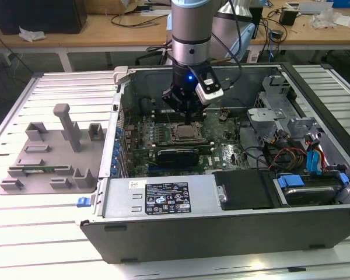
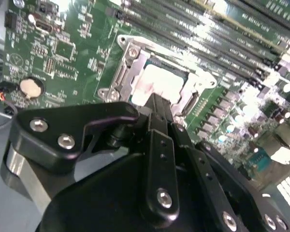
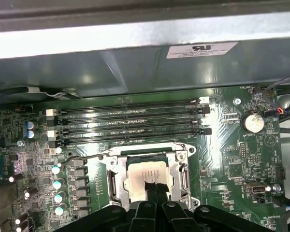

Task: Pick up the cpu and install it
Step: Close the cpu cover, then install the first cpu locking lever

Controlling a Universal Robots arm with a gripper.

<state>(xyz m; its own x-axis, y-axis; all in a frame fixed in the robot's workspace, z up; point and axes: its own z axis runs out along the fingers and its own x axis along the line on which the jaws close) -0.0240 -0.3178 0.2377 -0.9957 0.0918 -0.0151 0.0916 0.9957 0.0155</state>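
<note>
The cpu [image 3: 139, 175] lies flat inside the bright metal socket frame [image 3: 113, 180] on the green motherboard, its silver top catching the light. It also shows in the second wrist view [image 2: 160, 81] and in the exterior view [image 1: 189, 132]. My gripper [image 3: 153, 189] hangs straight over it inside the open computer case, fingers shut together. The tips [image 2: 157, 104] sit at the cpu's middle, on it or just above it; I cannot tell which. In the exterior view the gripper [image 1: 188, 120] points down at the socket.
Several memory slots [image 3: 135, 121] run beside the socket, near the case wall [image 3: 135, 63]. A coin battery [image 3: 253, 122] sits on the board. A grey fixture tray [image 1: 46, 151] lies at the exterior view's left. A power supply [image 1: 163, 198] and cabled drive cage [image 1: 303, 146] crowd the case.
</note>
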